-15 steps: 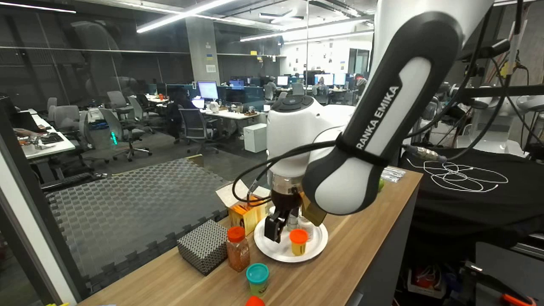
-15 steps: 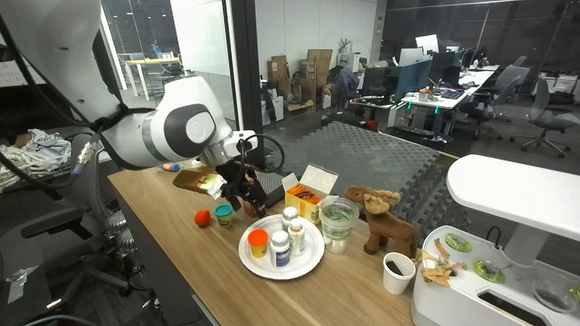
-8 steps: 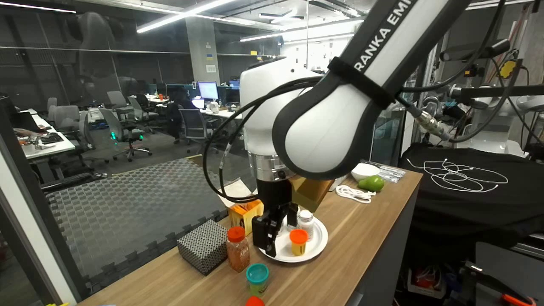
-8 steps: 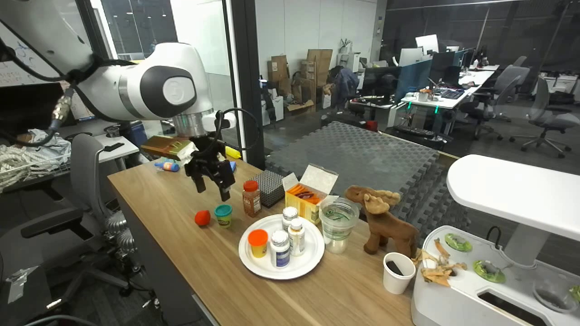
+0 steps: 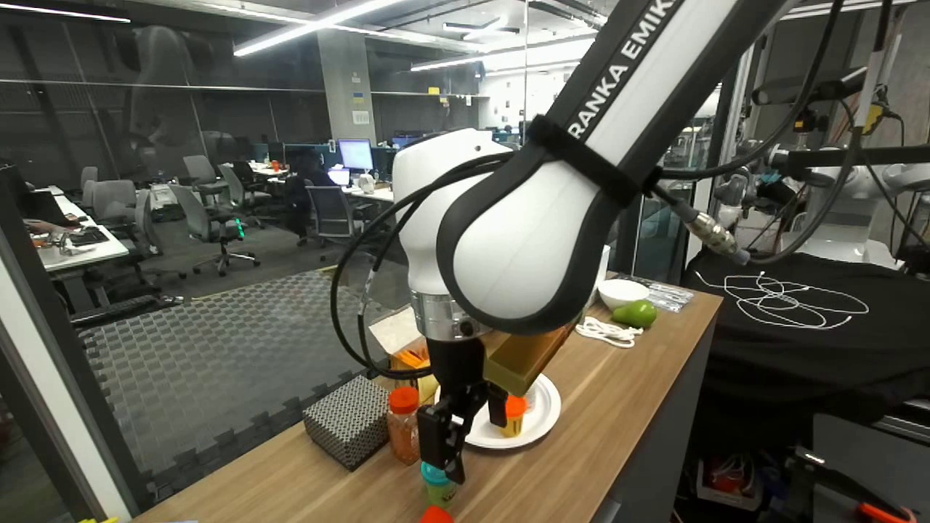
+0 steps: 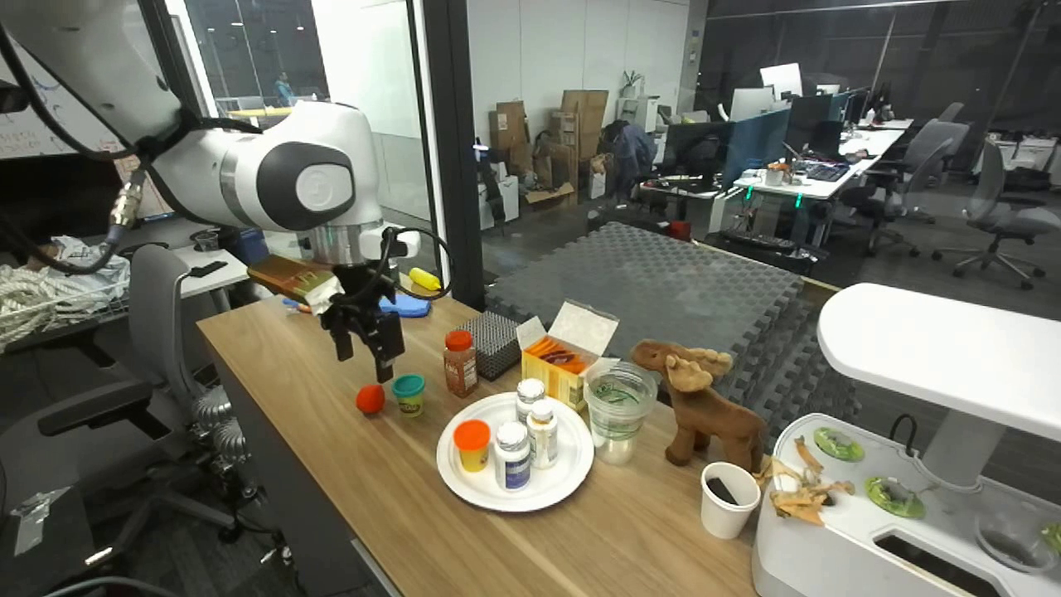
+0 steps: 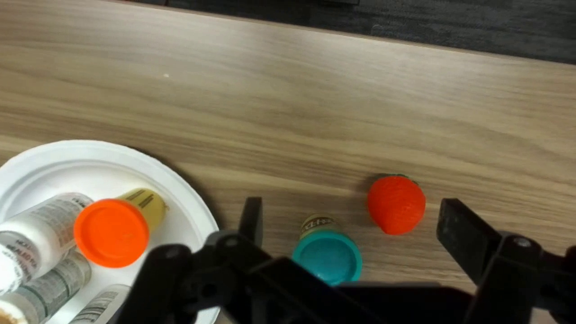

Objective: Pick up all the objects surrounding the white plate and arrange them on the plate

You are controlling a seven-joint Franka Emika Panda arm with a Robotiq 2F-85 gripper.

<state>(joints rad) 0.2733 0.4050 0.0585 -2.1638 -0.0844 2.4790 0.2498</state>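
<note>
My gripper (image 7: 352,204) stands open above the counter, nothing between its fingers. Below it in the wrist view are a teal-lidded cup (image 7: 327,257), partly covered by the gripper's body, and a red strawberry-like item (image 7: 396,205). On the white plate (image 6: 572,444) stand an orange-lidded yellow cup (image 6: 472,448) and several white bottles (image 6: 512,458). An orange bottle with a red cap (image 6: 460,365) is upright on the counter between the plate and the grey block. In an exterior view the gripper (image 5: 476,452) partly hides the teal cup and the plate.
A grey textured block (image 6: 493,344), an open yellow carton (image 6: 554,383) and a clear tub (image 6: 620,406) line the plate's far side. Beyond are a plush moose (image 6: 704,406), a paper cup (image 6: 728,506) and a white planter (image 6: 816,539). A white bowl (image 5: 623,293) sits farther along.
My gripper has swung from beside the plate, near the red-capped bottle, to above the strawberry and teal cup. It rose first, then came slightly lower. The items on the counter have not moved.
</note>
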